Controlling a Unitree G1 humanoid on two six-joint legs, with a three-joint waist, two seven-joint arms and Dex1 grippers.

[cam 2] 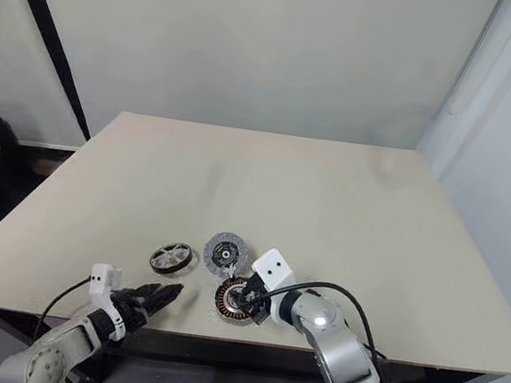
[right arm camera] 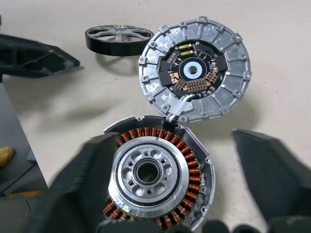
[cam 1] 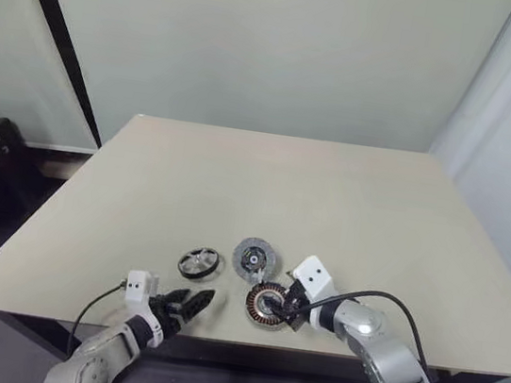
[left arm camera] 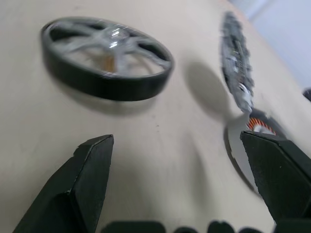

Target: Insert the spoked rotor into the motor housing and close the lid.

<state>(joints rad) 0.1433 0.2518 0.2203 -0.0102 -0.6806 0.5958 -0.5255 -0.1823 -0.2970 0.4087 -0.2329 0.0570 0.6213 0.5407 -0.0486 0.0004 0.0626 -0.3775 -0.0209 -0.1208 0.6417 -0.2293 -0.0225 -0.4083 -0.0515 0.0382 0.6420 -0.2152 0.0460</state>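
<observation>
On the bench (cam 1: 331,193), near its front edge, the motor housing (cam 1: 267,305) lay with the lid (cam 1: 254,257) just behind it, joined at one edge. The spoked rotor (cam 1: 199,263) sat to the left of both, apart from them.

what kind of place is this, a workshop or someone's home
Most likely a lab or test room, not a home: a bare beige table against plain pale walls, holding only motor parts, namely the motor housing, its lid and the spoked rotor.
</observation>
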